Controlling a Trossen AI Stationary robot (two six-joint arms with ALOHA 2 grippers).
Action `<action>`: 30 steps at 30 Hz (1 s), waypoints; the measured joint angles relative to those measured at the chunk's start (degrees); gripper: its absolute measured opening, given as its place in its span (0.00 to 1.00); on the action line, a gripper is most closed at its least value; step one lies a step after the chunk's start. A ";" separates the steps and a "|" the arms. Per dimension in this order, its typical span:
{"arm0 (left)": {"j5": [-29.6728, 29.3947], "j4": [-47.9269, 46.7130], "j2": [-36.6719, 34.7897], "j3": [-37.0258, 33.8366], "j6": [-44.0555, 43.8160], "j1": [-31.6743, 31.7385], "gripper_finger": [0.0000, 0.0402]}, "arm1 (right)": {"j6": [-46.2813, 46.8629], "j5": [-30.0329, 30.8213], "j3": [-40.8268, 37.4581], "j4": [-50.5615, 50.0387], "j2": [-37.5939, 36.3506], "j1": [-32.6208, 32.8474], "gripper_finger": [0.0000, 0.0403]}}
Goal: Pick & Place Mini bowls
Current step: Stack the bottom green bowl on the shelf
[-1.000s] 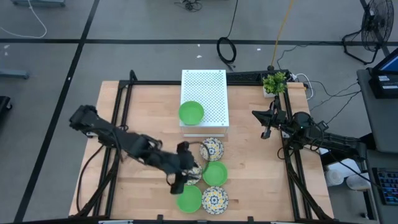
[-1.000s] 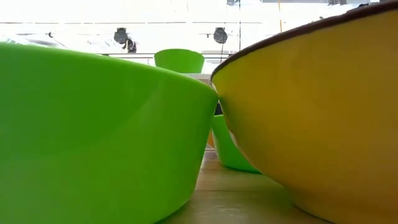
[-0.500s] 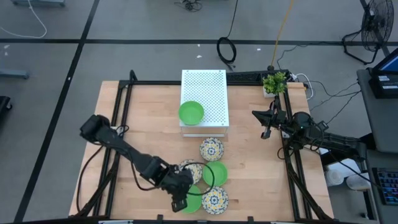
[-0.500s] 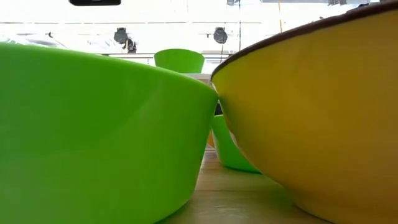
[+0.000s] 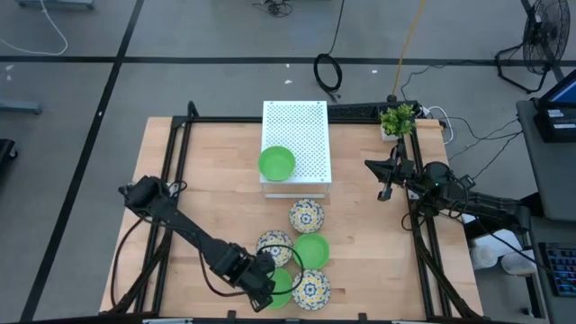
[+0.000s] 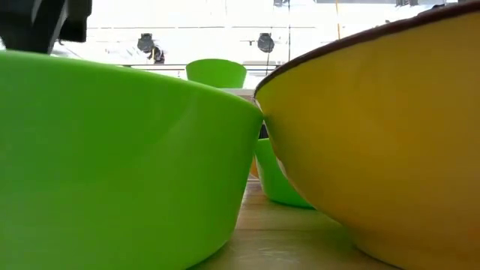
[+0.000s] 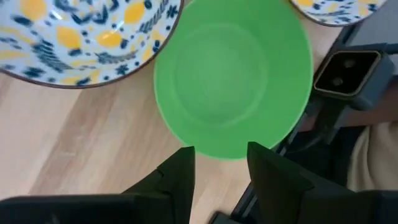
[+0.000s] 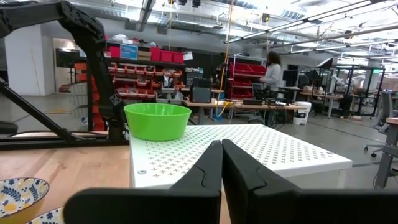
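Six mini bowls are in view. One green bowl (image 5: 276, 163) sits on the white perforated box (image 5: 301, 135) at the far middle of the desk (image 5: 198, 198). The other five cluster near the desk's front edge: a floral bowl (image 5: 306, 216) just in front of the box, a second floral bowl (image 5: 274, 246) touching a green bowl (image 5: 311, 251) beside it, and at the very front a green bowl (image 7: 233, 74) next to a third floral bowl (image 5: 310, 288). The left gripper (image 7: 219, 163) hangs directly over that front green bowl, its jaws partly open and still above the bowl's rim. In the low view this green bowl and the yellow underside of the floral one beside it fill the frame. The right gripper (image 8: 221, 163) waits at the desk's right side, well apart from the cluster, jaws pressed together and empty, facing the box. A small potted plant (image 5: 397, 120) stands at the far right corner.
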 joint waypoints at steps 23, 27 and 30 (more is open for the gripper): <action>-2.26 3.35 1.65 -3.55 -2.28 -0.07 0.37 | 0.00 0.01 0.01 -0.02 0.00 0.02 0.00; -2.17 6.79 1.65 -5.14 -1.98 -0.07 0.37 | 0.01 -0.01 0.00 0.00 0.01 0.02 0.00; -2.17 9.07 1.65 -6.40 -2.01 -0.07 0.37 | 0.00 0.00 0.01 0.00 0.02 0.01 0.00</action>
